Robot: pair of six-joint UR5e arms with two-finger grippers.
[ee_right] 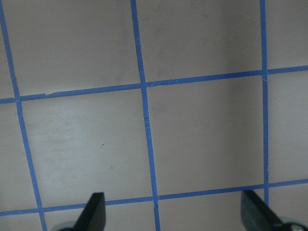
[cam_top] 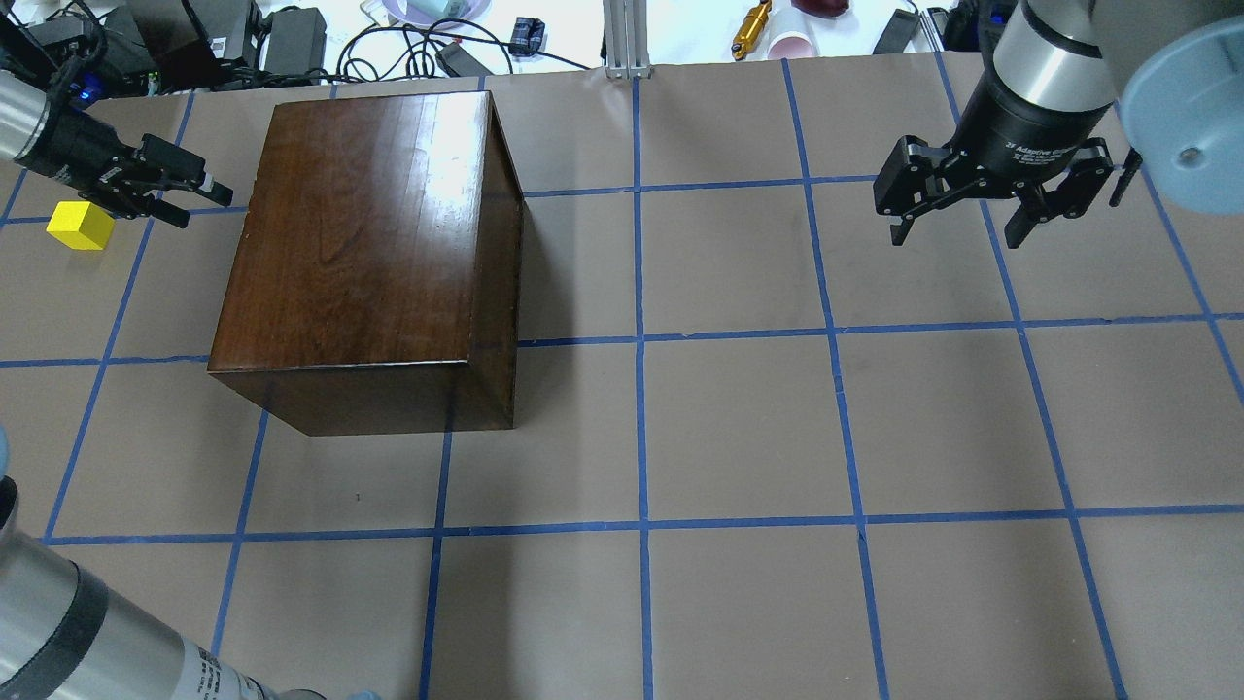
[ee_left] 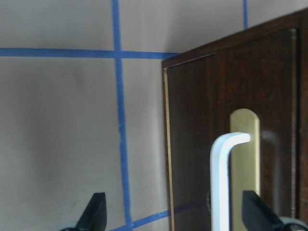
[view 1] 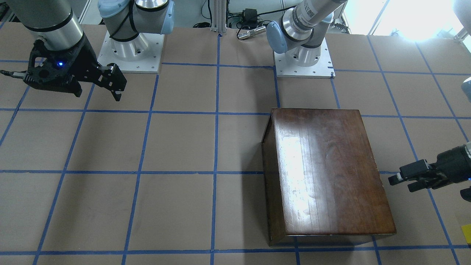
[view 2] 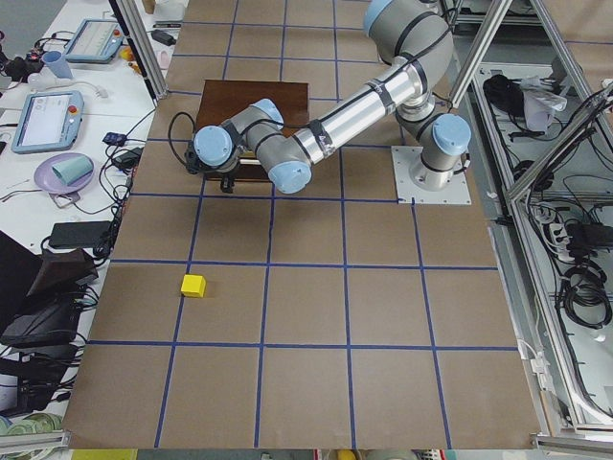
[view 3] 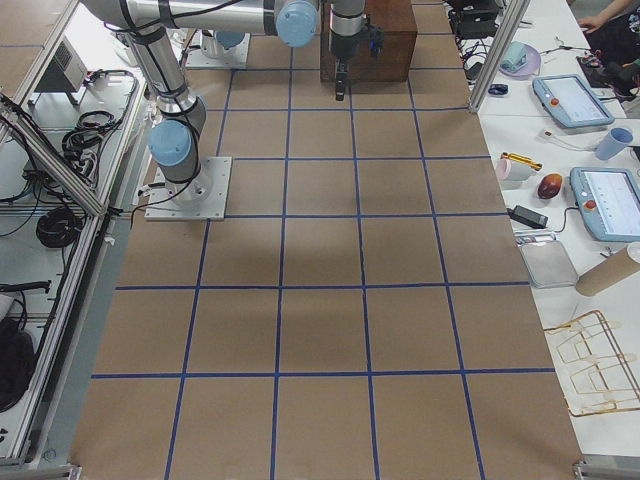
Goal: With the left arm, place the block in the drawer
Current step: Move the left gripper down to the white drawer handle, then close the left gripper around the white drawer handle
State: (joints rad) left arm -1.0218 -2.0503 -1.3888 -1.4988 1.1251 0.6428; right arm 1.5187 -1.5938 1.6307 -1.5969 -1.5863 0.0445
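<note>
My left gripper (cam_top: 204,206) is spread wide and empty, squared to the handle (ee_left: 220,183) of the shut drawer (ee_left: 192,144) for the pull; the block (cam_top: 81,226) lies nearby.

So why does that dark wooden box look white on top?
Glare: in the front-facing view a white reflected streak runs along the top of the glossy dark-brown wooden box; in the overhead view it is a smaller patch near the far edge; the left wrist view shows none.

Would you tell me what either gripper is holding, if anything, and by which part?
Nothing is held: the left gripper and right gripper are both open, and the block lies free.
</note>
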